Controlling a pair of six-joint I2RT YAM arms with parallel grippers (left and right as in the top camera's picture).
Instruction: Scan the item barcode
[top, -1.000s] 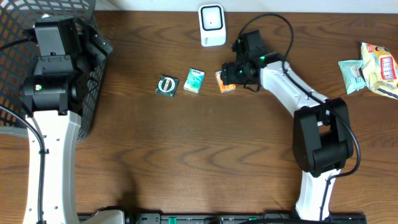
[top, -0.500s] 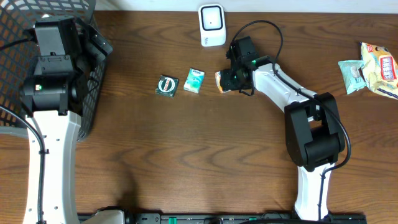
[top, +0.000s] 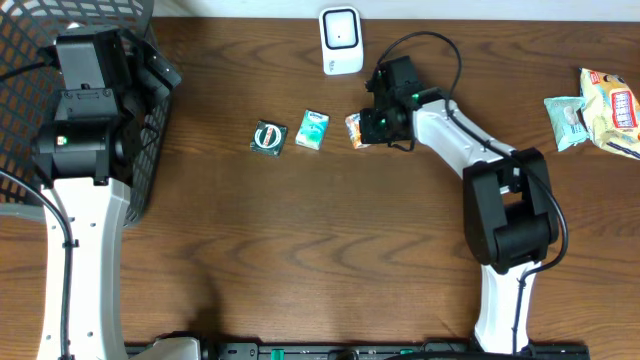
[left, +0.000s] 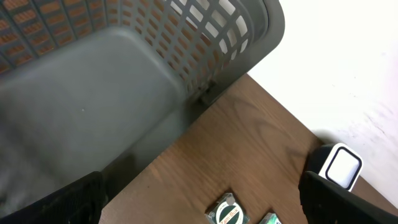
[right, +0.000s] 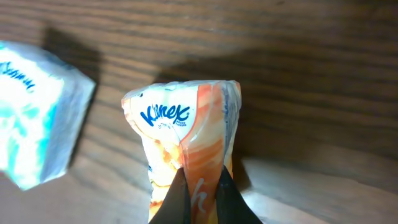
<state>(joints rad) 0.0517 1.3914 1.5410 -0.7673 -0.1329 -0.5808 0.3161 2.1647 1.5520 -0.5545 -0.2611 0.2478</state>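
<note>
An orange Kleenex tissue pack (top: 354, 131) lies on the wooden table just below the white barcode scanner (top: 341, 41). My right gripper (top: 373, 126) is shut on the pack's right end. In the right wrist view the dark fingertips (right: 177, 202) pinch the orange wrapper (right: 180, 127) into a fold, my right gripper (right: 200, 200) low in the frame. No barcode shows on the pack. My left gripper (left: 202, 211) stands wide open beside the basket, holding nothing, high above the table.
A teal tissue pack (top: 313, 130) and a green Zam-Buk tin (top: 268, 137) lie left of the orange pack. A grey mesh basket (top: 140, 130) stands at the far left. Snack bags (top: 605, 105) lie at the right edge.
My right gripper has closed on the orange pack, squeezing its wrapper, and shifted it slightly left. The left arm has not moved.
</note>
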